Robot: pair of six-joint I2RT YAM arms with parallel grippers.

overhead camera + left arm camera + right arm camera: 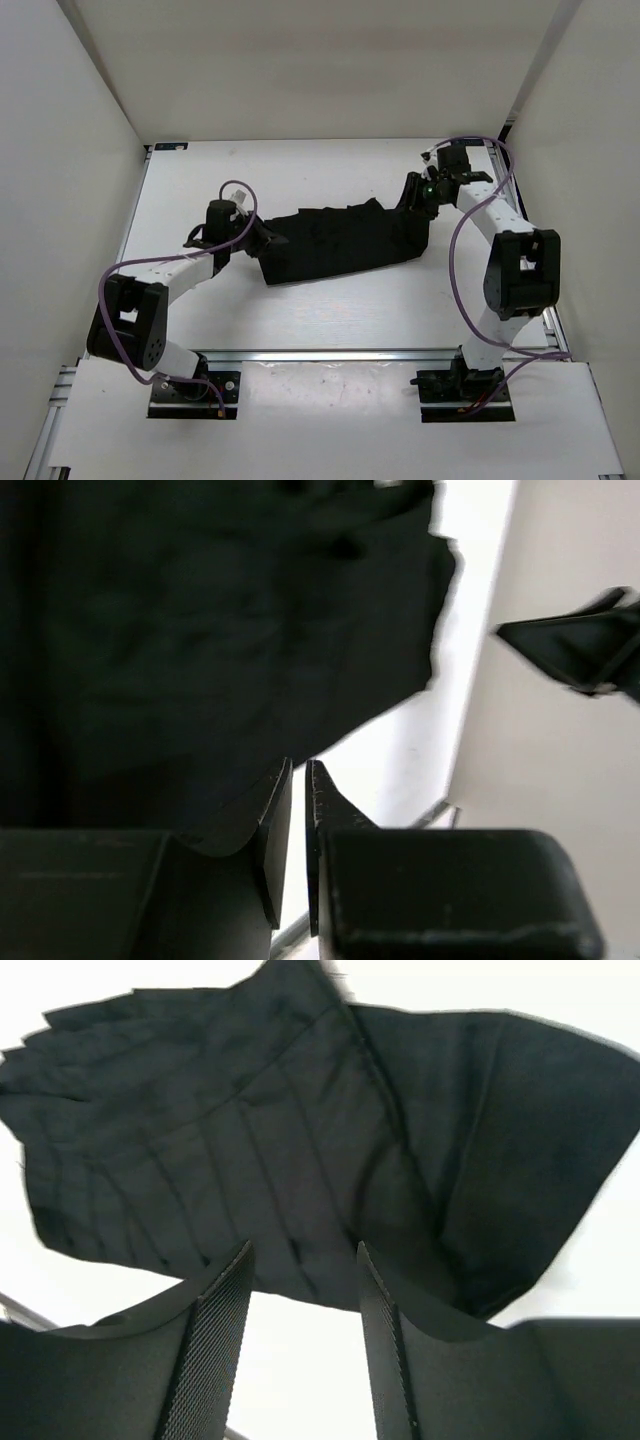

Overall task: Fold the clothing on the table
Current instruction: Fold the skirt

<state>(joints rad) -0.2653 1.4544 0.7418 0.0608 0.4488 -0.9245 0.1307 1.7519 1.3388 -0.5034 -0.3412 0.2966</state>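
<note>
Black pleated fabric, the clothing (340, 240), lies across the middle of the white desk (330, 310). It forms a long, rumpled band running left to right, with its right end a little farther from the arm bases than its left. From the right wrist camera the narrow pleats fan over the left part of the garment, and a smoother panel lies beside them on the right.

The left gripper (300, 767) sits low at the left end of the cloth. Its fingers are drawn almost together, with only a thin slit between them through which the pale desk shows. Nothing is caught between them, so it has let go, though whether a fingertip brushes the fabric edge I cannot tell.

The right gripper (300, 1250) is at the far right end of the garment. Its fingers (215, 1330) are spread well apart, and nothing sits between them except bare desk and the cloth's near edge, so it too is released and empty.

Purple cables (458, 250) loop off both arms. A silver rail (330, 354) runs along the near side of the desk, just ahead of the arm bases.
</note>
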